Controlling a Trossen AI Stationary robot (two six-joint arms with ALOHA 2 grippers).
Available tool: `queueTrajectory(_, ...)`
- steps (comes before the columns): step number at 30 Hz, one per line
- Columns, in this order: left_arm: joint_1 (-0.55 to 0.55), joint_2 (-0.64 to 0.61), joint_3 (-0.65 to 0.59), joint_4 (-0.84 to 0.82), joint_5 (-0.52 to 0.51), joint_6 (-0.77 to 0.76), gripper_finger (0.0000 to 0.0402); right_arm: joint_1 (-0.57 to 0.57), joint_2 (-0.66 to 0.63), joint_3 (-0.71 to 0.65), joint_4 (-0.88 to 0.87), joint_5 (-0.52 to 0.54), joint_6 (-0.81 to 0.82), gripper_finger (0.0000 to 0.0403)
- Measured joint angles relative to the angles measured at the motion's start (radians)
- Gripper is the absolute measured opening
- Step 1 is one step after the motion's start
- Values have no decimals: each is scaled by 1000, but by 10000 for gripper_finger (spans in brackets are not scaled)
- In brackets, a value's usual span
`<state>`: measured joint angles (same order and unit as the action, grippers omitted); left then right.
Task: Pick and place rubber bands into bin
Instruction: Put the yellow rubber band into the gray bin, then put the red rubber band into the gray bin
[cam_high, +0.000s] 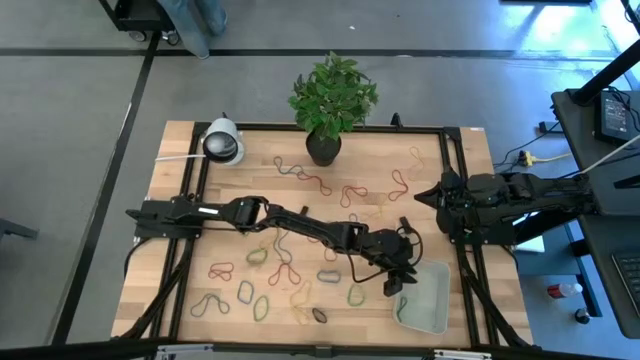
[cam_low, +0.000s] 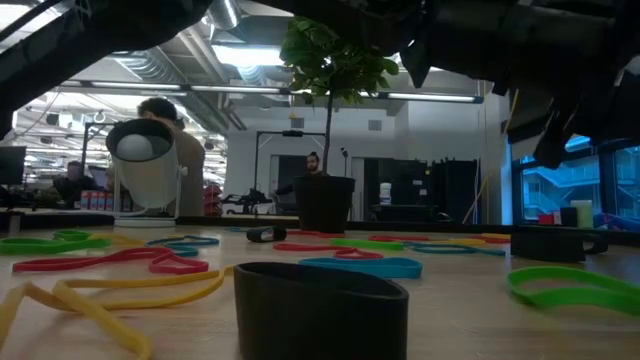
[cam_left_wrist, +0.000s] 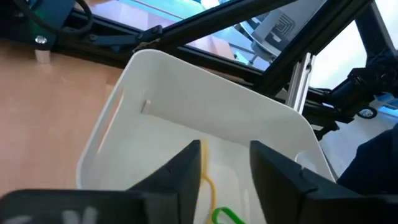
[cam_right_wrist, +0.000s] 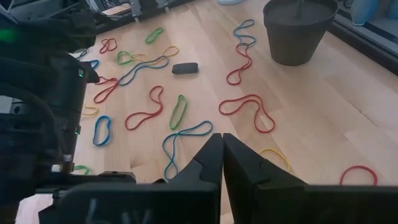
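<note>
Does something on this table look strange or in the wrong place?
Nothing is damaged or spilled. Many rubber bands lie scattered on the table, which fits the task. A yellow band hangs between the left pincer's open fingers above the bin, where a green one lies.

White bin (cam_left_wrist: 180, 106), yellow and green rubber bands (cam_left_wrist: 208, 186).

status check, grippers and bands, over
Left gripper open over the bin, yellow band between its fingers. Right gripper shut, waiting at the table's right edge. Nothing in the way.
</note>
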<state>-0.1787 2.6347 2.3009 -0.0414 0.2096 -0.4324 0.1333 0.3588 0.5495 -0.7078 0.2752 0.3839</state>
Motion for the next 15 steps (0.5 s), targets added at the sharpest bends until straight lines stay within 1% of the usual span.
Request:
queueTrajectory(5,6,0,29,-35,17,1,159,0,0,0,0,0,0,17)
queueTrajectory(8,17,-3,55,-116,53,7,160,0,0,0,0,0,2,17)
queueTrajectory(12,40,-44,46,-245,59,-66,142,0,0,0,0,0,8,17)
queueTrajectory(13,46,-65,47,-295,57,-64,132,0,0,0,0,0,4,17)
queueTrajectory(15,56,-100,47,-359,54,-1,106,0,0,0,1,0,3,17)
